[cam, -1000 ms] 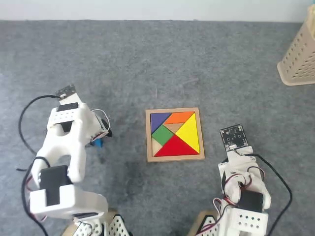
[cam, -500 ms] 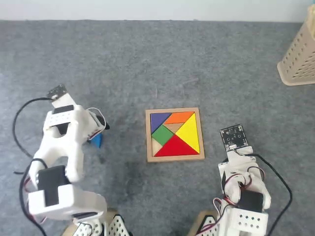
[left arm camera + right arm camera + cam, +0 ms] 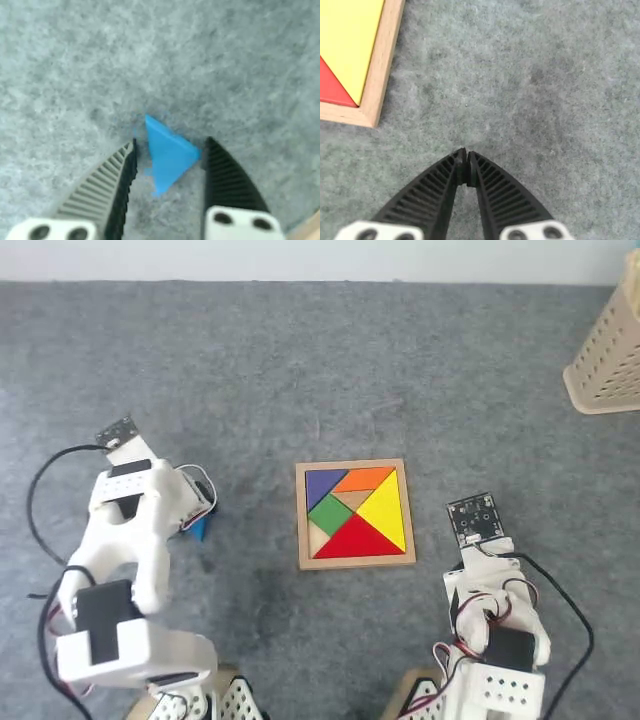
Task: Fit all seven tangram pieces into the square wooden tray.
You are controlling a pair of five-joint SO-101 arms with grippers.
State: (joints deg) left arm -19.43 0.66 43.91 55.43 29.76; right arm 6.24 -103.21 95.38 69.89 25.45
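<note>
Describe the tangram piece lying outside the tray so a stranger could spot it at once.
From the square wooden tray in the middle of the grey carpet, look left toward the left arm. A small blue triangle lies on the carpet inside the open left end effector. It is the one piece outside the tray.

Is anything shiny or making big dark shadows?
High view: soft, even light, no glare on the square wooden tray. Left wrist view: only a faint shadow beside the small blue triangle piece. Right wrist view: grey carpet evenly lit.
</note>
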